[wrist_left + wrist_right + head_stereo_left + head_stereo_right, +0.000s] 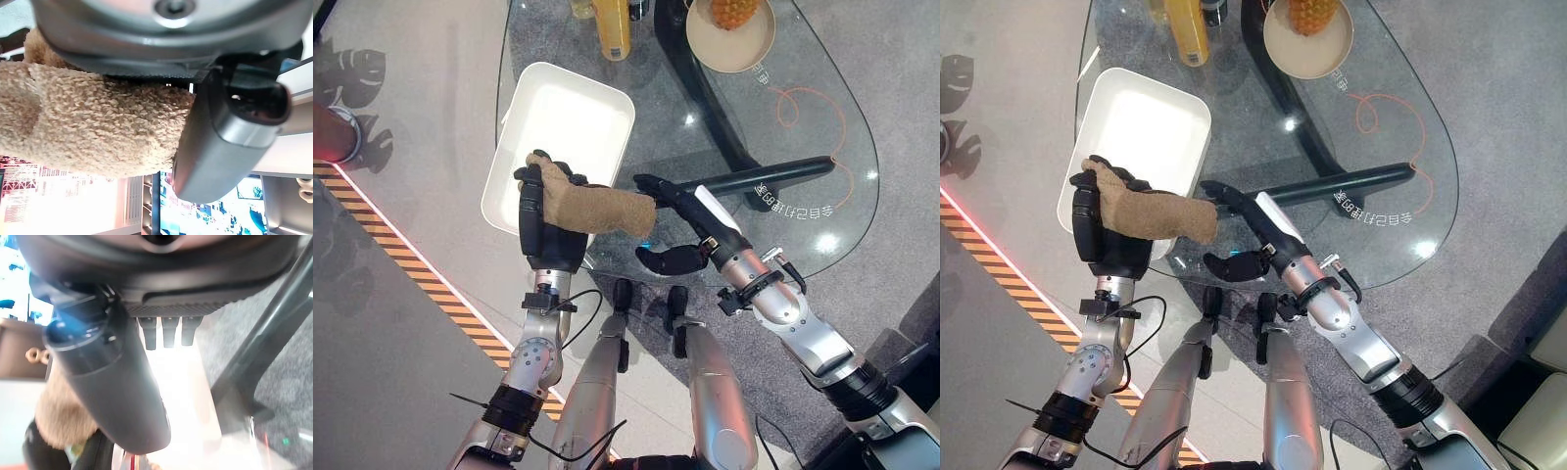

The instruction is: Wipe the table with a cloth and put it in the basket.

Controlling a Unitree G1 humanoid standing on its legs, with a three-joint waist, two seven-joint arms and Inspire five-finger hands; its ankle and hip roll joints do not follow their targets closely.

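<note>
My left hand [546,220] is clenched round the cloth [597,207], held over the basket's [570,122] near rim above the glass bench [705,117]. Its free end trails past the rim toward my right hand [690,211], fingers straight, so it could snag or drape outside. The bottle [613,27] and plate [729,44] stand well apart.

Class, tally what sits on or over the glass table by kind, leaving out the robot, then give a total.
Cloth: 1
White basket: 1
Plate: 1
Pineapple: 1
Yellow bottle: 1
Dark bottle or can: 1
Other yellowish item: 1
Total: 7
</note>
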